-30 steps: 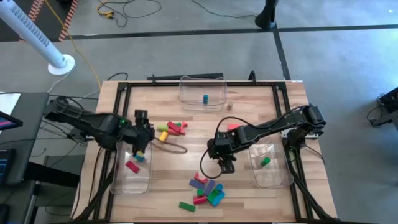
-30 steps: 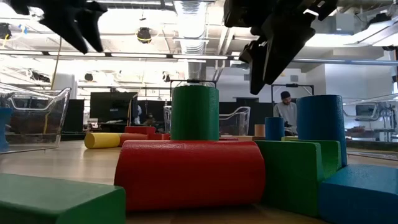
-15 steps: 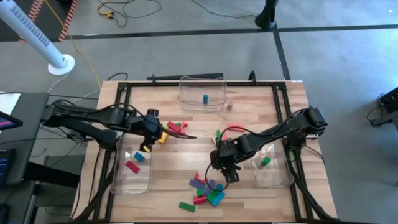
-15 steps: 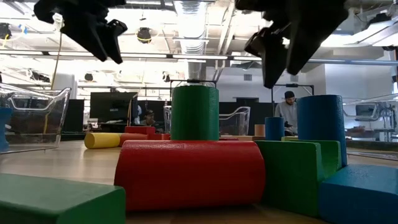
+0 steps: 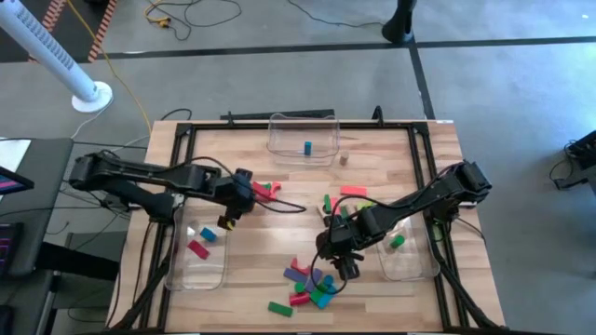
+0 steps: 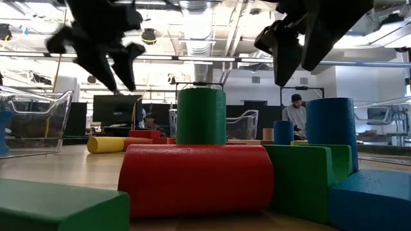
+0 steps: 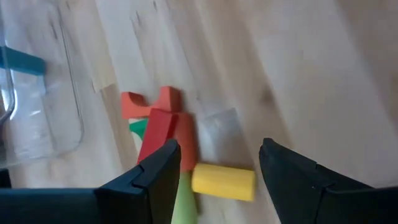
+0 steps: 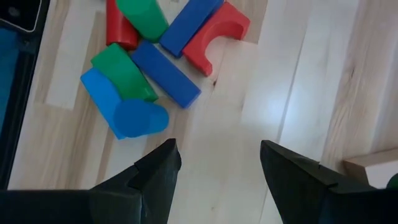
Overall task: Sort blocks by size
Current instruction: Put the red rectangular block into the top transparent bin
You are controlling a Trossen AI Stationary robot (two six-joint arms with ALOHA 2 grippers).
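High view — left gripper (image 5: pixel 230 198) moved from bin (image 5: pixel 198 272) to blocks (image 5: pixel 262 191).

We look down at a slant on the whole table (image 5: pixel 251 244) from high above; our low camera sits at tabletop level among the near blocks (image 6: pixel 196 179), facing the far room. Each wrist camera looks closely down at blocks both wider views share.

A green cylinder (image 6: pixel 201 115) stands behind a red block (image 6: pixel 196 178).
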